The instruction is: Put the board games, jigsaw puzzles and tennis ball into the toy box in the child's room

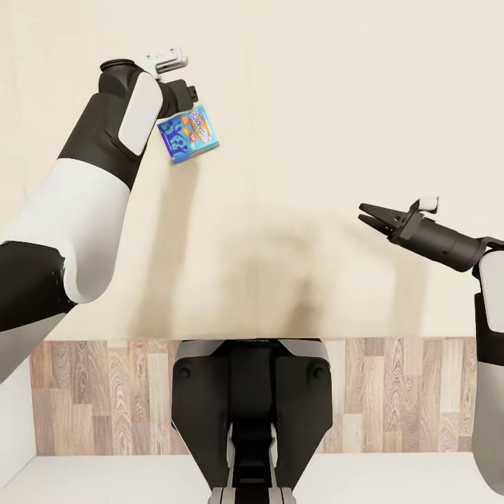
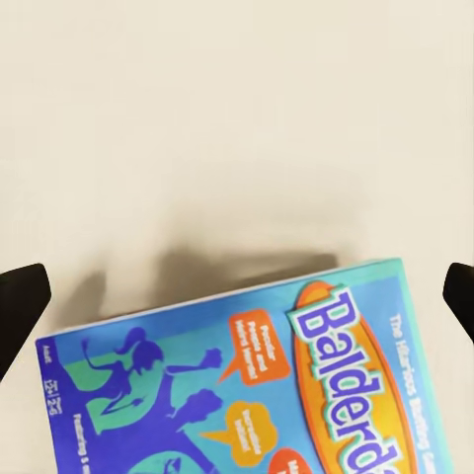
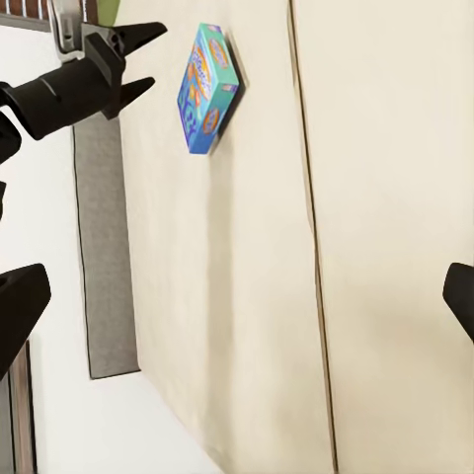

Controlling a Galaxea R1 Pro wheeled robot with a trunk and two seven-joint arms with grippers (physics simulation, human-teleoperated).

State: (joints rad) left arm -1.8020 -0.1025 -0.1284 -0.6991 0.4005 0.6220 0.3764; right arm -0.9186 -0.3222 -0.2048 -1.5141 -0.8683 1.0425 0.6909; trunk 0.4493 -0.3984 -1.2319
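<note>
One board game [image 1: 189, 133], a small blue box with cartoon print, lies on the beige bed [image 1: 294, 126]. My left gripper [image 1: 186, 99] hovers just above it, open, and touches nothing. In the left wrist view the board game [image 2: 247, 385] is large and close below the spread fingertips [image 2: 22, 301]. From the right wrist view, the left gripper [image 3: 153, 57] stands a short gap away from the board game [image 3: 209, 89]. My right gripper [image 1: 364, 213] hangs open and empty over the mattress, well right of the game.
The mattress ends at a front edge, with wooden floor [image 1: 399, 395] beyond it, next to my base [image 1: 252, 406]. A grey frame strip [image 3: 104, 247] runs along the bed's side, and a seam [image 3: 308, 217] crosses the mattress.
</note>
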